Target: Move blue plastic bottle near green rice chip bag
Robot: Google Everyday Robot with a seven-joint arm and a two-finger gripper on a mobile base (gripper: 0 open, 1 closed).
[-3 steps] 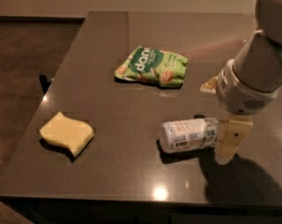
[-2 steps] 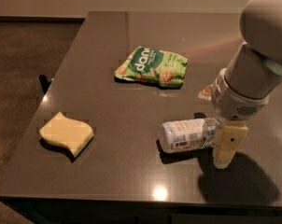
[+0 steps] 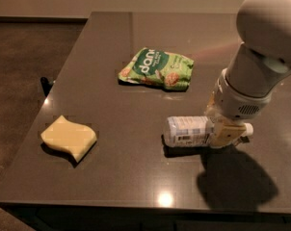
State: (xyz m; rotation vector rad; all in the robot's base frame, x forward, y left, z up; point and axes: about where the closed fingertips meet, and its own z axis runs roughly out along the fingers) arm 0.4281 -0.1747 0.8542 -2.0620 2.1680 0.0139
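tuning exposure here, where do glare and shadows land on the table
Camera view: a small glare spot sits on the table near its front edge; the arm throws a dark shadow just right of it, below the gripper, which is at the cap end of the blue plastic bottle.

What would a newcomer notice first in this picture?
The big white robot arm fills the right side, its tool down at the cap end of the blue plastic bottle, which lies on its side on the dark table. The green rice chip bag lies farther back; a pale yellow sponge sits front left.
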